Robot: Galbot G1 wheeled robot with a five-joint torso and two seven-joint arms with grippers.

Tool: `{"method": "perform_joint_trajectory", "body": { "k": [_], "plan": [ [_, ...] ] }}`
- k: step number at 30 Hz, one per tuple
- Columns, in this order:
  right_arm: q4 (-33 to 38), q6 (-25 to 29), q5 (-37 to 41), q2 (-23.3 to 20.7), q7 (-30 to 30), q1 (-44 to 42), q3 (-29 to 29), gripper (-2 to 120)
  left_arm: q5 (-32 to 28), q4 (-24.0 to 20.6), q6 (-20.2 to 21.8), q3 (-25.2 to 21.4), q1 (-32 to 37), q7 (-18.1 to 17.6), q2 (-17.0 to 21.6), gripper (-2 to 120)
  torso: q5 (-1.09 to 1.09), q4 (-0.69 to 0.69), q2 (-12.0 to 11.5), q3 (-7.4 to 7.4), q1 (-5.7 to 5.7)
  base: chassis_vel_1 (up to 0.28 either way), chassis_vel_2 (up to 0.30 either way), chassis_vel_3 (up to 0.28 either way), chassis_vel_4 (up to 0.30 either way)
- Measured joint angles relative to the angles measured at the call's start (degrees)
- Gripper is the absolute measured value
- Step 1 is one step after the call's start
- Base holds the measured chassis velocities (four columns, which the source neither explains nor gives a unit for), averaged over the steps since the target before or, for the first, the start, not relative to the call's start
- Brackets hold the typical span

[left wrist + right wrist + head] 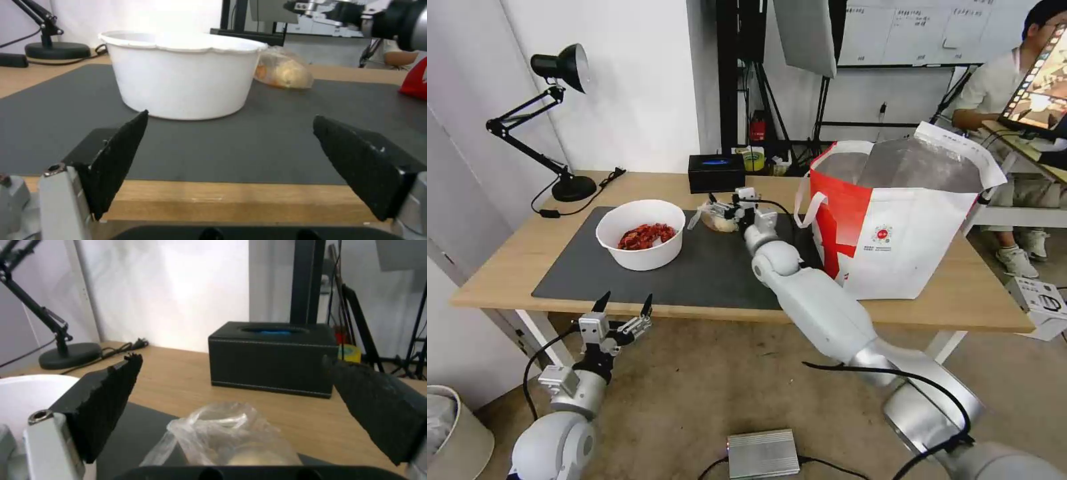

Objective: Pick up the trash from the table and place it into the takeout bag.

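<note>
At the head view's centre, the right gripper (725,208) hung wide open just over the clear bag with beige lump (718,221) on the dark mat (694,273); lowering squarely to straddle the lump before pinching seemed wisest, while the left gripper (624,305) waited open at lower left.

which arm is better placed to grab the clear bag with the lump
Right: its open hand hovers at the clear bag on the mat. The left hand, also open, hangs off the table's front edge, facing the bowl.

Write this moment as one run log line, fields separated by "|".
right gripper open over clear bag | left gripper open at table edge | white bowl on mat
</note>
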Motion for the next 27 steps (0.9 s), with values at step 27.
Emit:
{"method": "perform_joint_trajectory", "body": {
  "k": [27],
  "plan": [
    [-11.1, -8.3, 2.4, 2.1, -3.8, 3.2, 1.6, 100, 1.3, 0.7, -0.2, 1.1, 0.8, 1.6, -1.0, 100, 0.02, -0.01, 0.0, 0.0, 0.0, 0.0, 0.0, 0.0, 0.0]
  ]
}}
